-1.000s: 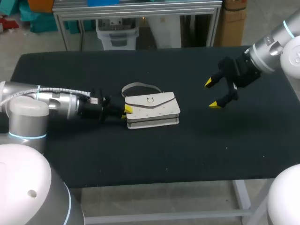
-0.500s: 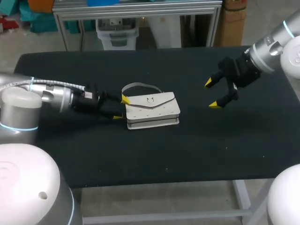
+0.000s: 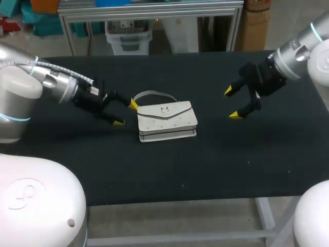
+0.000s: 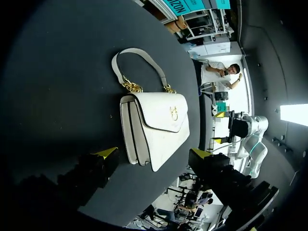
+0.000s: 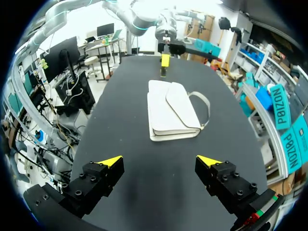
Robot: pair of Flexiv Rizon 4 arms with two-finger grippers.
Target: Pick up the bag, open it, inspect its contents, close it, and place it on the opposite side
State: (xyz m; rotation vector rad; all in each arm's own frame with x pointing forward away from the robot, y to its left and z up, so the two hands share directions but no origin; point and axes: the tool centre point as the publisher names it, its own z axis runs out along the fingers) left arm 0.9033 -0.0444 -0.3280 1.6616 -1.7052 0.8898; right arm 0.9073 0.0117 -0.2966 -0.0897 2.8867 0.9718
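Observation:
The white handbag point(image 3: 167, 122) lies flat near the table's middle, its flap shut and its handle point(image 3: 151, 94) resting on the cloth behind it. My left gripper point(image 3: 126, 113) stands open just off the bag's left end, touching nothing. In the left wrist view the handbag point(image 4: 154, 125) lies just ahead of the left gripper point(image 4: 154, 154), between the lines of its spread fingers. My right gripper point(image 3: 231, 103) hangs open above the table, well to the bag's right. The right wrist view has the handbag point(image 5: 171, 115) ahead of the empty right gripper point(image 5: 159, 161).
The table point(image 3: 216, 164) is covered in black cloth, with wide bare stretches in front of the bag and at both ends. Beyond the bag, my left gripper point(image 5: 165, 60) faces the right wrist camera.
My left gripper has opened, let go of the bag's left end and drawn back to the left. The bag stays flat on the table. The right arm has not moved.

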